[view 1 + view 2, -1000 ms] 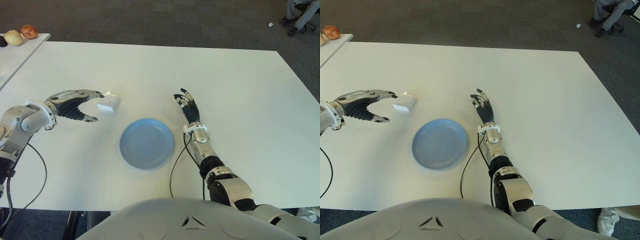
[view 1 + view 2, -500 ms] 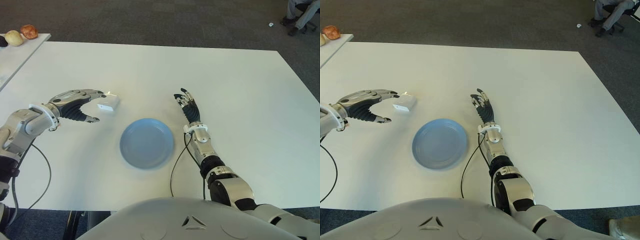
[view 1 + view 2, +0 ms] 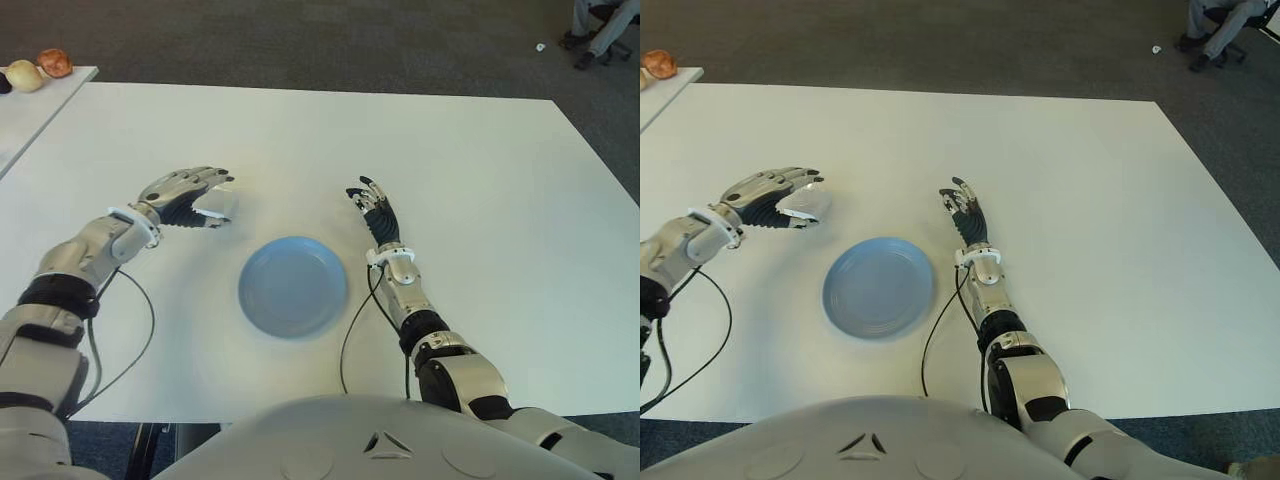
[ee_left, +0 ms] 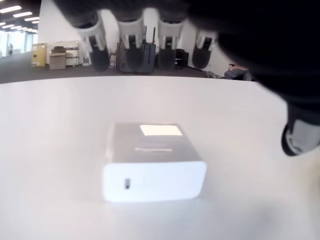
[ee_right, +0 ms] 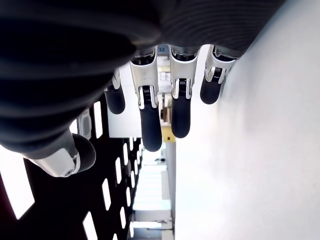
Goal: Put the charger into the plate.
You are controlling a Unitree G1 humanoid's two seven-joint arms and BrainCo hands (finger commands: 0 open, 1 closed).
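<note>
Two hands are out over the white desk [image 3: 480, 180]. My left hand [image 3: 186, 192] is arched over the charger [image 4: 152, 162], fingers [image 4: 131, 37] spread above it and the thumb off to one side; in the wrist view nothing touches it, so I hold nothing. The charger, a small white block, lies flat on the desk under that hand, to my left of the plate [image 3: 293, 285] and a little farther from me, apart from its rim. The blue plate sits between my two arms with nothing in it. My right hand [image 3: 377, 215] shows just to the right of the plate, fingers loosely extended and holding nothing. A black cable [image 3: 352, 325] runs along the right forearm beside the plate. Some round fruit [image 3: 40, 70] lies on another surface at far left.
</note>
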